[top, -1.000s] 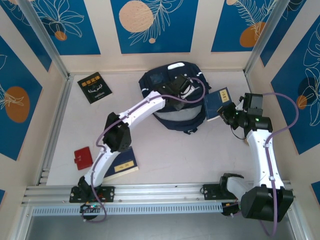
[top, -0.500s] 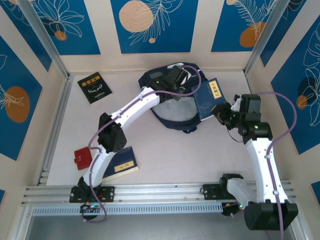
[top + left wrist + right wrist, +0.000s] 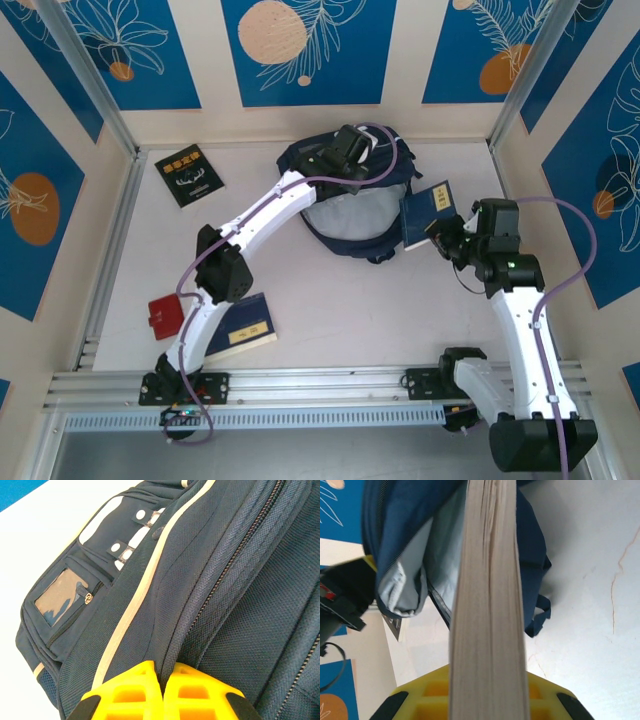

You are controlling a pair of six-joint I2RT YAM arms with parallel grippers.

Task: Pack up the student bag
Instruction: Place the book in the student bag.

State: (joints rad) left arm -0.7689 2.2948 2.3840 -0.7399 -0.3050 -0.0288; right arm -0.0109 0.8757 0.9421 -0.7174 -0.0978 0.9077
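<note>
Left gripper [image 3: 345, 152] is clenched on a fold of fabric beside the zipper of the student bag [image 3: 350, 205]. It now sits higher and further back than a second ago, so the mouth gapes wider and shows the pale lining [image 3: 350, 212]. The bag lies at the far middle of the table [image 3: 330, 300]. Right gripper [image 3: 447, 232] is grasping a navy book [image 3: 424, 212] by its lower end, page edges facing its wrist camera. The book was already up beside the bag a second back and now tilts at the right edge of the opening, not yet inside. Judgement: insertion looks close. A black book [image 3: 189, 175] waits far left.
</note>
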